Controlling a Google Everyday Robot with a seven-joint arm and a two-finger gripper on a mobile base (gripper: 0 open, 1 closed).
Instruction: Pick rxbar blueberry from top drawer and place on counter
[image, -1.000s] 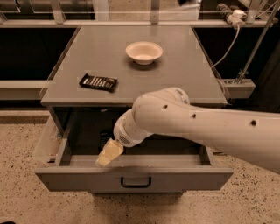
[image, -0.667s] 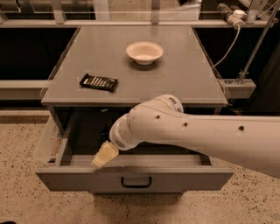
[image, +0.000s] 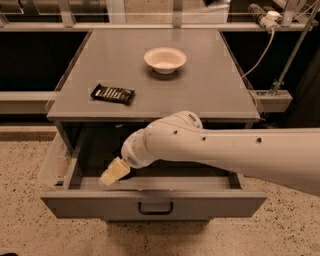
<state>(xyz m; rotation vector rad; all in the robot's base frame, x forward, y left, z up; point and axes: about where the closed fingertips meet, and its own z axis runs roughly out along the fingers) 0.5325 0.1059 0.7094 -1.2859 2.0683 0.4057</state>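
One white arm (image: 225, 150) is seen reaching in from the right, and its tool (image: 114, 172) — a pale, yellowish tip — is lowered into the left front part of the top drawer (image: 210, 204), just behind the drawer's front panel. Whether the tool is wide or narrow cannot be told.

The drawer is pulled out from under the desk (image: 210, 90), and a dark loop handle (image: 155, 208) is centred on its grey front. The interior is dark and much of it is covered by the arm. The rxbar blueberry cannot be made out there, so its exact place cannot be told.

On the desk, a black-wrapped bar (image: 113, 93) with white lettering is laid flat toward the left front corner, well apart from a shallow white bowl (image: 165, 59) that is set upright toward the back, near the middle. Neither is touched by the arm. A speckled floor (image: 30, 220) is shown around the drawer, and a pale cable (image: 261, 47) is seen hanging beyond the desk's right rear corner.
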